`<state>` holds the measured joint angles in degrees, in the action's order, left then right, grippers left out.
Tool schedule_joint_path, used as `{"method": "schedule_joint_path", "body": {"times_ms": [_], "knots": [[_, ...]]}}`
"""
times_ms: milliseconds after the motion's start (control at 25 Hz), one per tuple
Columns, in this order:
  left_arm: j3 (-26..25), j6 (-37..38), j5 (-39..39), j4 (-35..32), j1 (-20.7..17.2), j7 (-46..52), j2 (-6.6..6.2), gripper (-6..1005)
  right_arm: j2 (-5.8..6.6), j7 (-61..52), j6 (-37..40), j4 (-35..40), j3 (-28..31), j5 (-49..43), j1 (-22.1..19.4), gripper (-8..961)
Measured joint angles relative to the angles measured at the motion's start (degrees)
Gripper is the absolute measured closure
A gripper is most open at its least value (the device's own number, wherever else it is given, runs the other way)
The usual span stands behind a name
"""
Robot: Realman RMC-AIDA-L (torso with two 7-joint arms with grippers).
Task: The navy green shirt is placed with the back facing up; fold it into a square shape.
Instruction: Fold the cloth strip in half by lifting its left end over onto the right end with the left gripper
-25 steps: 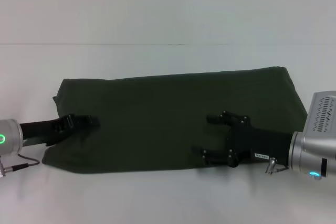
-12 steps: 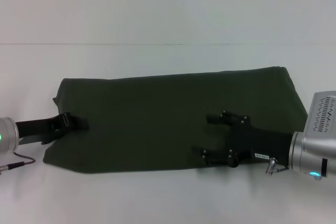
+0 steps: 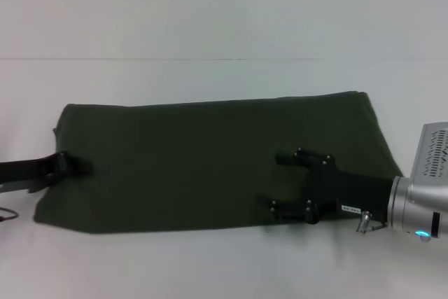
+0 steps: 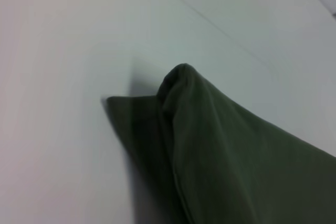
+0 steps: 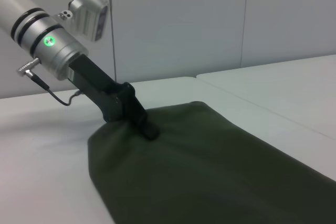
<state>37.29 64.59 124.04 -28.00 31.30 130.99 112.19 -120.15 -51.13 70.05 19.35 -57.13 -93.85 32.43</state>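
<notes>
The navy green shirt (image 3: 196, 162) lies on the white table as a long dark olive band, plain side up. At the band's left end my left gripper (image 3: 72, 167) is shut on the fabric; the right wrist view shows that left gripper (image 5: 148, 129) pinching the raised edge of the shirt (image 5: 210, 171). The left wrist view shows only a lifted, folded corner of the shirt (image 4: 220, 145). My right gripper (image 3: 273, 181) hovers open over the right part of the band, with nothing between its fingers.
The white table (image 3: 210, 264) surrounds the shirt on all sides, with a seam line (image 3: 210, 59) across its far part. A pale panelled wall (image 5: 178, 19) stands behind the table in the right wrist view.
My left gripper has drawn back to the left with the shirt's end in it, and the whole band has slid left. The right gripper has stayed in place.
</notes>
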Motion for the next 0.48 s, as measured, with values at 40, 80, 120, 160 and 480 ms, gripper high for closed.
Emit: {"method": "schedule_joint_path", "body": {"times_ms": [40,80,120,160,480], "knots": [[-0.1,0.1,0.4,-0.1,-0.3,0.4,-0.56,919,0.05,0.0,0.0,0.0,0.0,0.0,-0.1,28],[-0.5,0.3,1.0,-0.4,-0.7,0.8,-1.25,918,0.08,0.0,0.0,0.0,0.0,0.0,-0.1,28],[-0.9,0.5,1.5,-0.8,-1.0,1.3,-1.80,918,0.10,-0.1,0.1,0.0,0.0,0.0,-0.2,28],[-1.3,0.8,2.1,-1.3,-1.3,1.7,-2.30,918,0.12,-0.1,0.1,0.0,0.0,0.1,-0.3,28],[-6.2,4.7,6.3,-6.1,-1.8,4.8,-3.66,919,0.10,-0.1,0.2,0.2,0.1,0.8,-0.6,28]]}}
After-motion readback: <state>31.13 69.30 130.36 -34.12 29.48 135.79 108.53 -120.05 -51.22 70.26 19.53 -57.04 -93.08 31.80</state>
